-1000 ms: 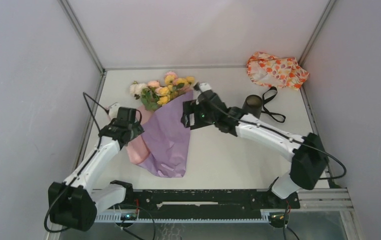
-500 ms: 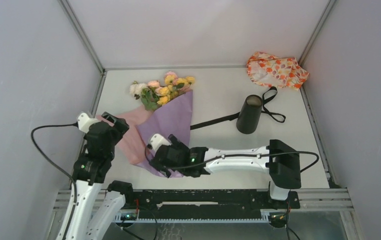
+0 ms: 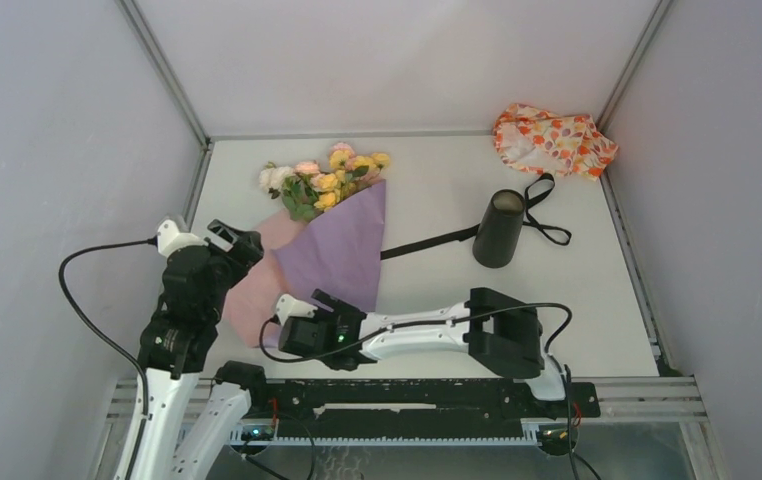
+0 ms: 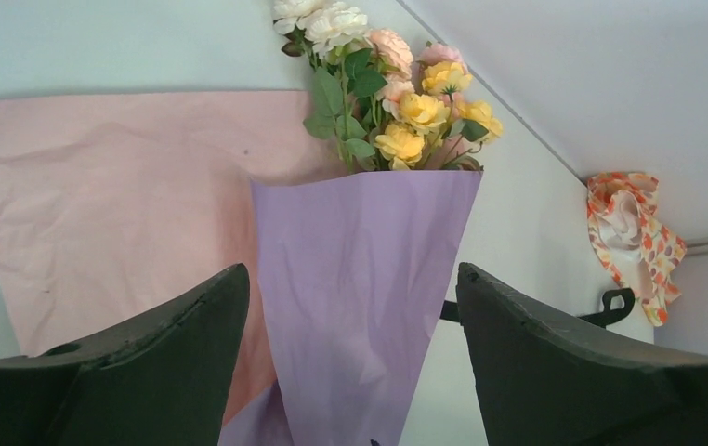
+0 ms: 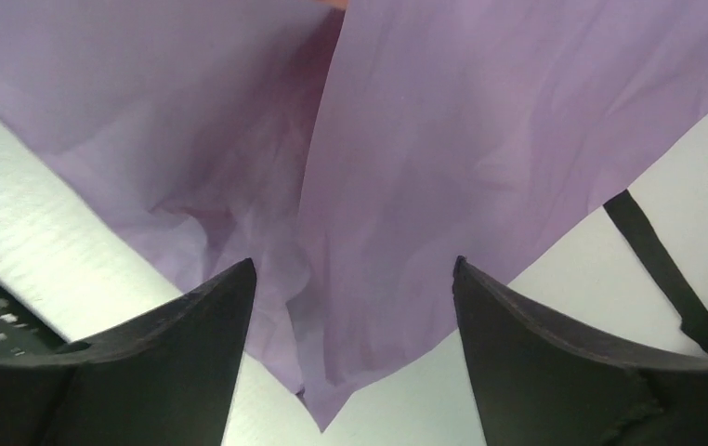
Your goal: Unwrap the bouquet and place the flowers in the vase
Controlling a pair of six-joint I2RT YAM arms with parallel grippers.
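Bouquet: lies on the left half of the counter, flowers toward the far edge, pointed foot of the wrap toward the near edge.

Ribbon: black, already off, trailing loose from the wrap toward the vase. The vase stands right of centre, well apart from the flowers.

Changed in the last second:
- The right arm has swung from the flower end, beside the vase, back along the near edge. The right jaws now sit at the foot of the lilac paper.
- The left arm has lifted almost straight up.
- The pink paper shows spread wider and flatter to the left.

Judgement: the left flap is opened out, but the right flap is still folded over the stems, so no stem is free for the vase.

Jaws:
- Left jaws: apart, empty, raised above the wrap.
- Right jaws: apart, with paper beneath the gap and nothing clamped.

Views:
- Left wrist alone shows the lilac right flap lying over the stems, beside the opened pink left flap.
- Right wrist alone shows the overlapping flaps at the foot.
- Top view alone shows the vase.

Cloth bundle: far right corner.
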